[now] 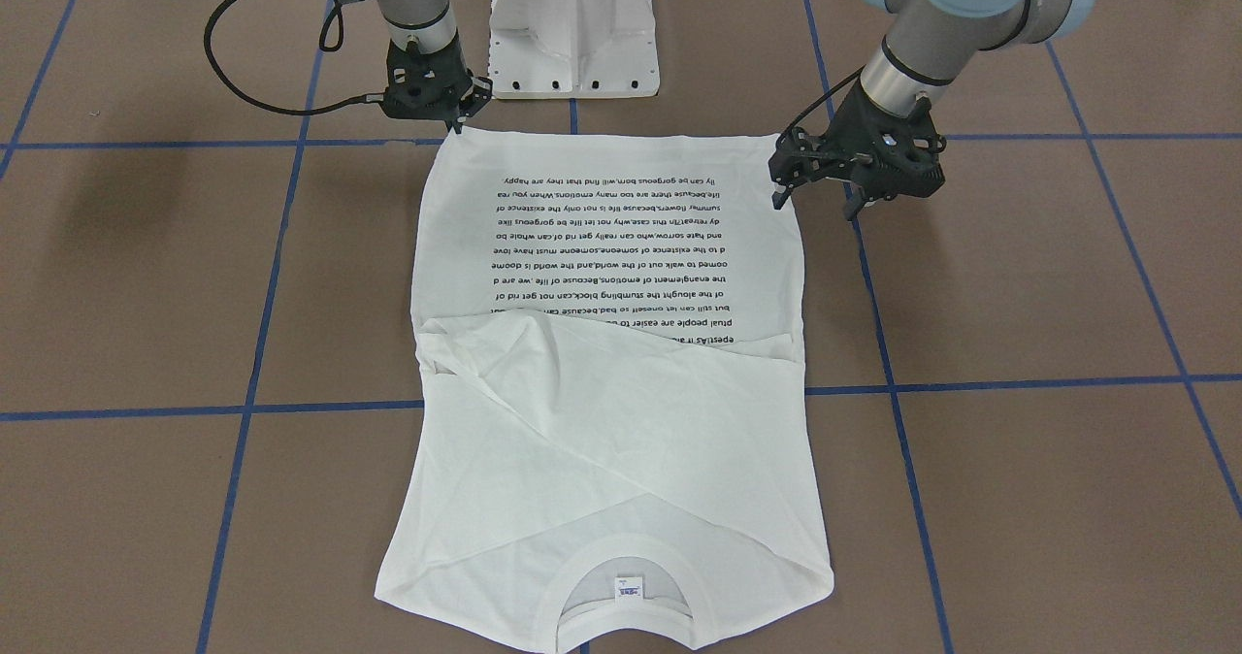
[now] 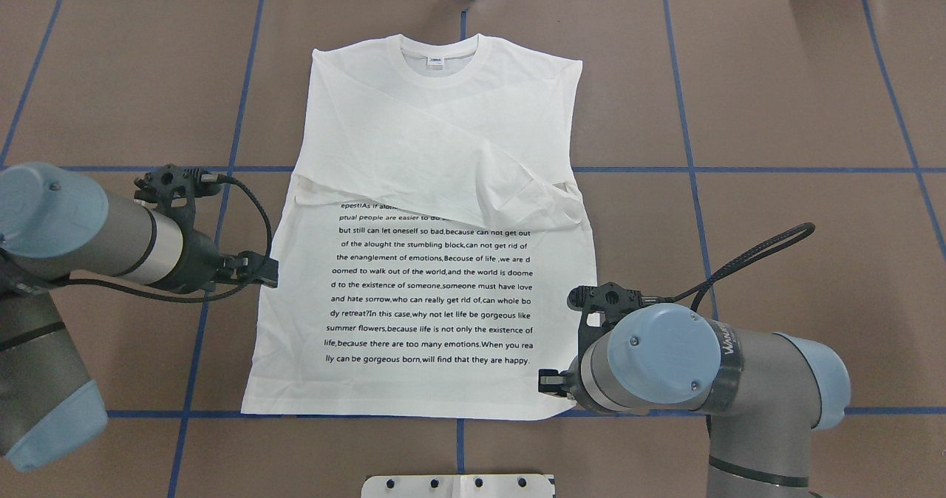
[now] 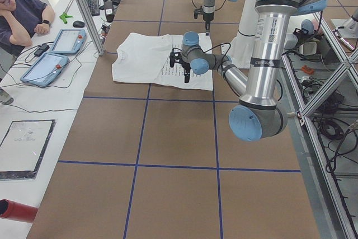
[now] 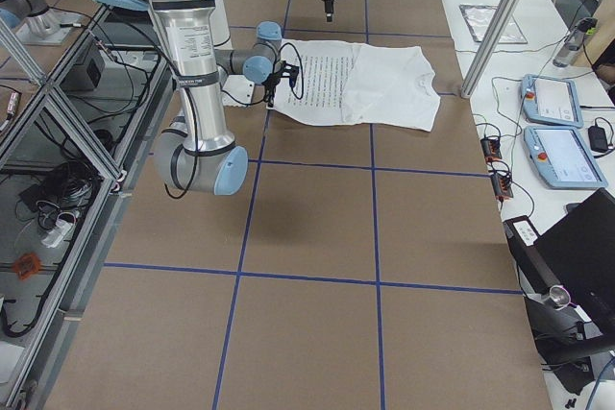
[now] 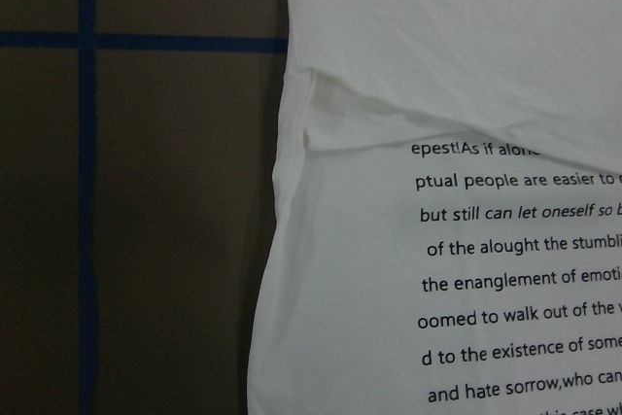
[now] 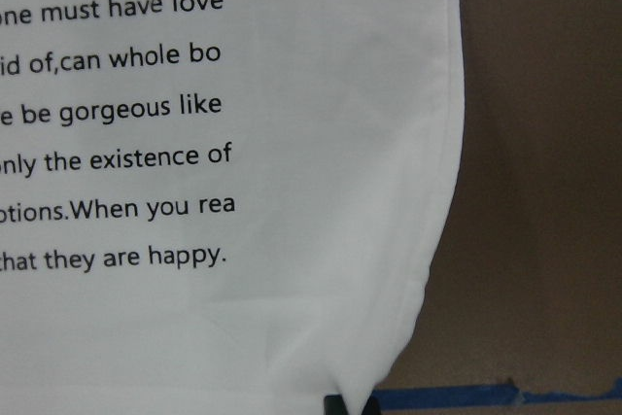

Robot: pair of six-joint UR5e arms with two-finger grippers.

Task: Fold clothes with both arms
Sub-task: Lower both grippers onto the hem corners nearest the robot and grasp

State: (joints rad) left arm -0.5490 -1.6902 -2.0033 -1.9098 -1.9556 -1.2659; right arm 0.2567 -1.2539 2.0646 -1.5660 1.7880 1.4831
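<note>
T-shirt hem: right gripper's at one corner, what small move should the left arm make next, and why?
Probably slide the left gripper along the T-shirt's side edge toward the robot, to its own hem corner. The right gripper sits at the opposite hem corner, but the left hangs open further up, beside the text. Matching corners would let both lift the hem evenly.

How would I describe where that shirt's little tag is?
Find the white T-shirt on the brown table. At the end opposite its black text block is the ribbed round neck. The label is the tiny white patch inside it, the only mark there.
</note>
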